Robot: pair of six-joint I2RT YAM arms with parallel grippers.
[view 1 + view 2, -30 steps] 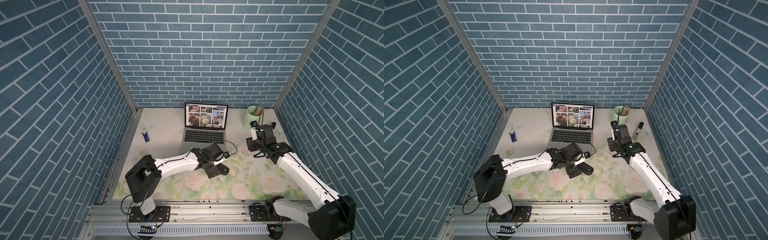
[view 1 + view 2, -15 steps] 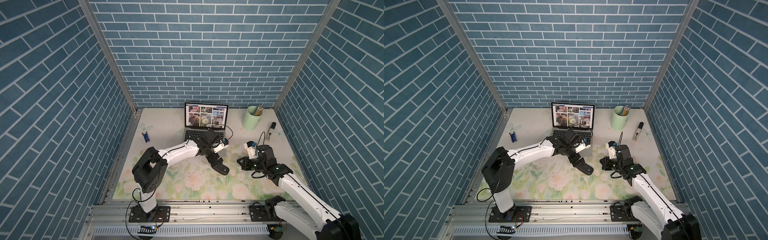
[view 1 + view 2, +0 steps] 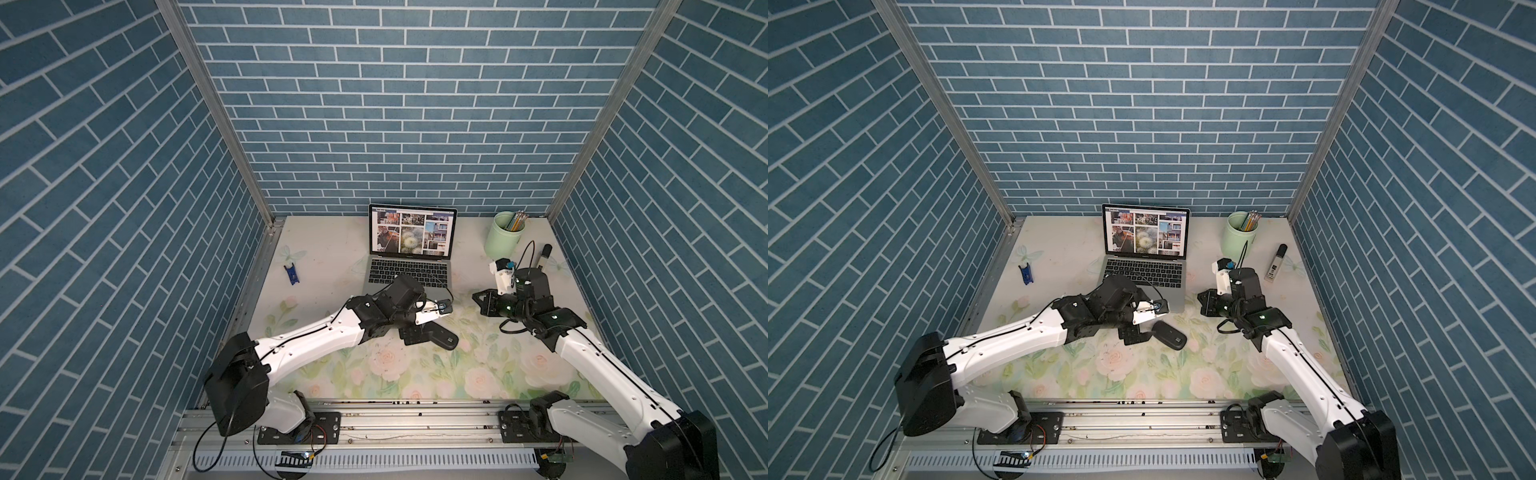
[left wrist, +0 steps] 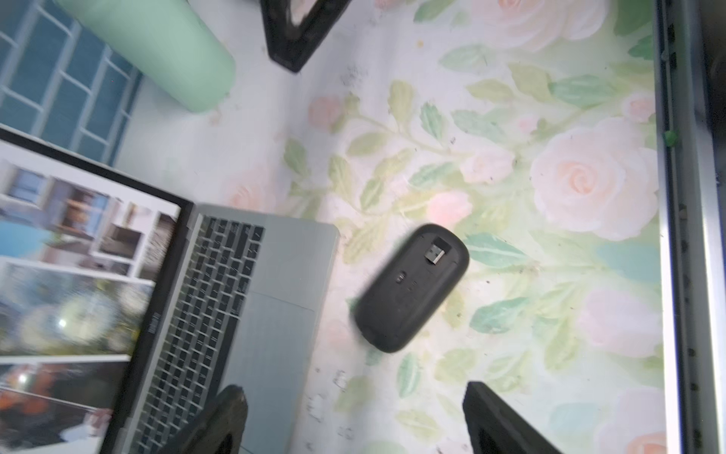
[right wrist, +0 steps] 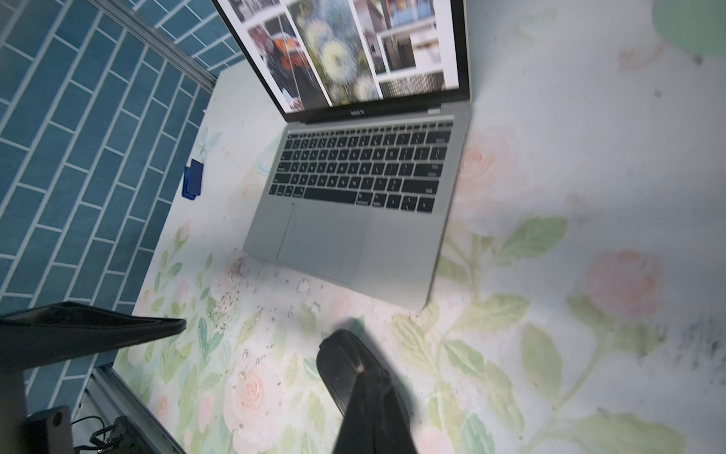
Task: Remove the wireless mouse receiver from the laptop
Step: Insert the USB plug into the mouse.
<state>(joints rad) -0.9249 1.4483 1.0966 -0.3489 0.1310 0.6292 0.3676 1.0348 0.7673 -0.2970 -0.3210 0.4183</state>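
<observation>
The silver-grey laptop (image 3: 409, 276) (image 3: 1144, 270) stands open at the back of the floral mat. A black oval mouse (image 4: 412, 287) (image 3: 440, 336) lies upside down off the laptop's front right corner. The wireless mouse receiver (image 4: 437, 253), a tiny black stub with a silver plug, sits in a recess in the mouse's underside. My left gripper (image 4: 353, 424) (image 3: 413, 334) hangs open just beside the mouse, holding nothing. My right gripper (image 5: 369, 408) (image 3: 478, 301) is shut, right of the laptop's front corner, with nothing visible in it. No stub shows on the laptop's edges (image 5: 444, 236).
A mint-green cup (image 3: 505, 241) of pencils stands at the back right, with a dark marker (image 3: 542, 259) lying beside it. A small blue clip (image 3: 292, 274) lies left of the laptop near the wall. The metal rail (image 3: 374, 415) runs along the front edge.
My right gripper has shut and swung from beside the cup to above the mat right of the laptop. My left wrist reached toward the keyboard and came back beside the mouse.
</observation>
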